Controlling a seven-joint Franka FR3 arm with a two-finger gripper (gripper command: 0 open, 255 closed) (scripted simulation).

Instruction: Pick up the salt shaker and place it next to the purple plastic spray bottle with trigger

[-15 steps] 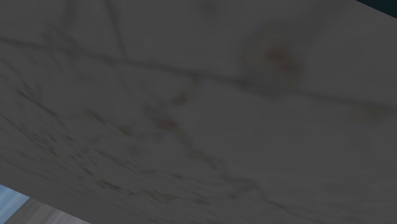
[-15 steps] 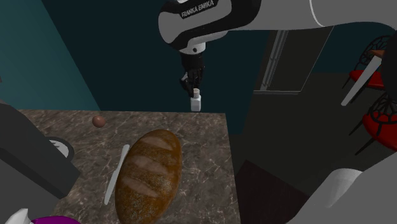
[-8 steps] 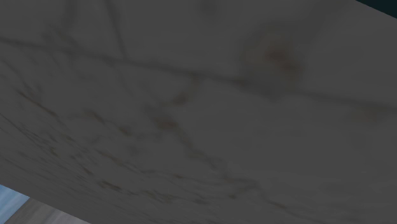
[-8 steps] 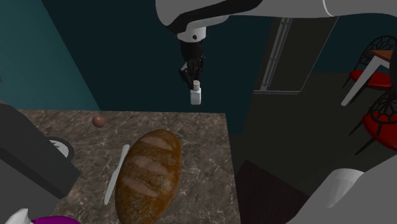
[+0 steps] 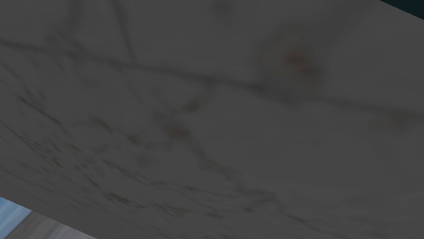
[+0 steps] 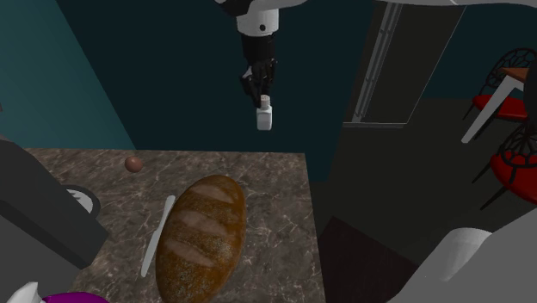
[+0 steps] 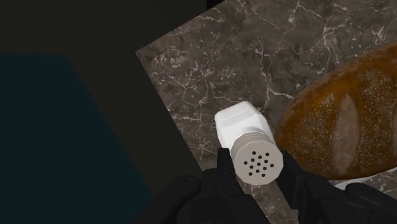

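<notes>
A small white salt shaker (image 6: 264, 115) with a grey perforated cap hangs in the air above the far edge of the dark marble counter (image 6: 267, 185). My black gripper (image 6: 261, 93) is shut on its top. In the wrist view the fingers (image 7: 224, 167) clasp the shaker (image 7: 245, 137) just under its cap, over the counter's (image 7: 210, 57) edge and beside the bread (image 7: 343, 124). A purple piece, likely the spray bottle (image 6: 70, 298), peeks in at the second exterior view's lower left corner, far from the gripper.
A large brown bread loaf (image 6: 200, 231) lies mid-counter with a pale knife (image 6: 157, 234) alongside it. A small brown ball (image 6: 133, 162) sits near the far edge. A grey appliance (image 6: 34, 215) stands at the left. Red chairs (image 6: 508, 108) stand off right. A dim marbled surface (image 5: 204, 122) is in the shoulder view.
The gripper has lifted the salt shaker straight up, from just above the counter's far edge to well above it. The bread, knife and ball have not moved.
</notes>
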